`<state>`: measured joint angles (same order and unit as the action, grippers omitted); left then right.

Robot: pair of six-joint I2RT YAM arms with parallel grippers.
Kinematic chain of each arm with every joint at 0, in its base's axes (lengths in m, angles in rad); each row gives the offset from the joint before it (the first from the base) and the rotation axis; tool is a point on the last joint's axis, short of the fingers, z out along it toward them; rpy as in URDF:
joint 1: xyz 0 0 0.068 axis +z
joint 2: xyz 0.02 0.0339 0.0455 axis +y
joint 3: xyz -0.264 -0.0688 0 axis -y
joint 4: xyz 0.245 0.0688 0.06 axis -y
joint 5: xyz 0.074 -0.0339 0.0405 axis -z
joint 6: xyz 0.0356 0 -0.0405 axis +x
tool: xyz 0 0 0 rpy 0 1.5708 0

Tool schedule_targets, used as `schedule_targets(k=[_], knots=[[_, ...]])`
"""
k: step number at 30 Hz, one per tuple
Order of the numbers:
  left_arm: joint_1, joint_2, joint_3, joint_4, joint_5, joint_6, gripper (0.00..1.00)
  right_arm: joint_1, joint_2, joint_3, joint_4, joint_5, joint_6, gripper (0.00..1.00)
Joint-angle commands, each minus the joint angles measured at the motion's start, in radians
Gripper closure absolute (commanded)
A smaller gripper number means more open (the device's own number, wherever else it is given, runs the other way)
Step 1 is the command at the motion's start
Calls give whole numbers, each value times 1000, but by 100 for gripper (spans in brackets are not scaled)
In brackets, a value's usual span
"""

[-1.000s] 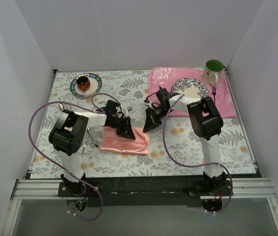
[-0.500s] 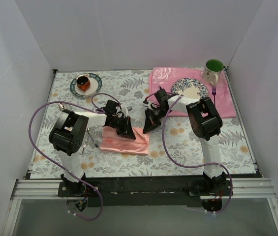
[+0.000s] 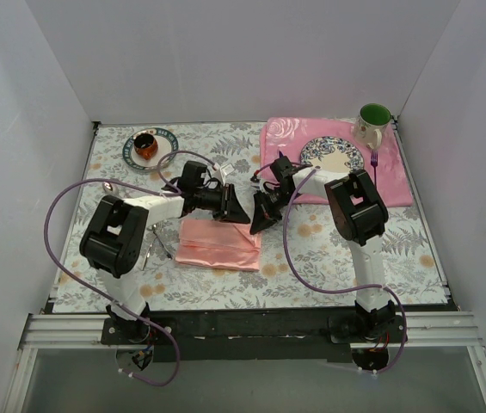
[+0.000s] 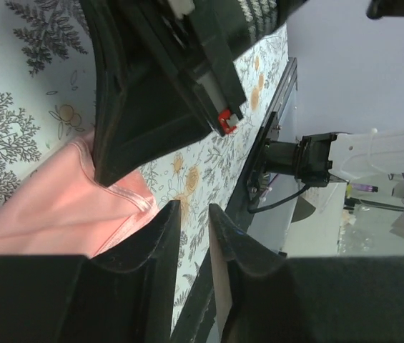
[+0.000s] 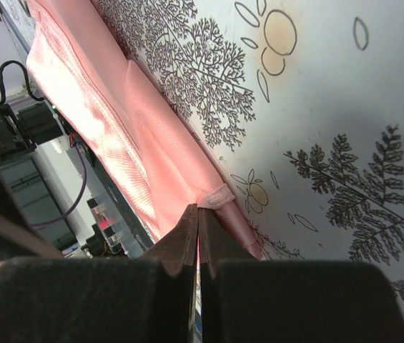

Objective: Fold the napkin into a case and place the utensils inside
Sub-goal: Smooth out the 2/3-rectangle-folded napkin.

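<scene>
Salmon-pink cloth, the napkin [image 3: 219, 245] lies folded into a flat oblong on the table [image 3: 329, 258]. It sits left of the middle, closer to the near edge, with layers showing at its right end. We see the left arm stretched rightward, its gripper [image 4: 193, 211] near the napkin's far-right corner, fingers a narrow gap apart and empty. The right arm bends back leftward. Its gripper [image 5: 198, 212] tips down at that corner's hem, fingers pressed together; we cannot tell whether they pinch cloth.
</scene>
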<state>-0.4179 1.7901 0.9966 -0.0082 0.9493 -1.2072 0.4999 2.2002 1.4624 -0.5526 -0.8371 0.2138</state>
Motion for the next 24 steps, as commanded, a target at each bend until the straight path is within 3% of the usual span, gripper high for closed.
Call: schedule_targets(k=[1,11,21,24], knots=[[5,57,28,88,45,-87,75,6,10,3,-26,9,-7,99],[7,109,-1,137,55,-126,37,5,18,3,-26,6,-5,99],[11,181,14,61,-7,-80,35,3,0,9,-23,-11,5,98],[19,202,16,47,-23,-74,35,-1,-17,15,-18,-33,4,91]])
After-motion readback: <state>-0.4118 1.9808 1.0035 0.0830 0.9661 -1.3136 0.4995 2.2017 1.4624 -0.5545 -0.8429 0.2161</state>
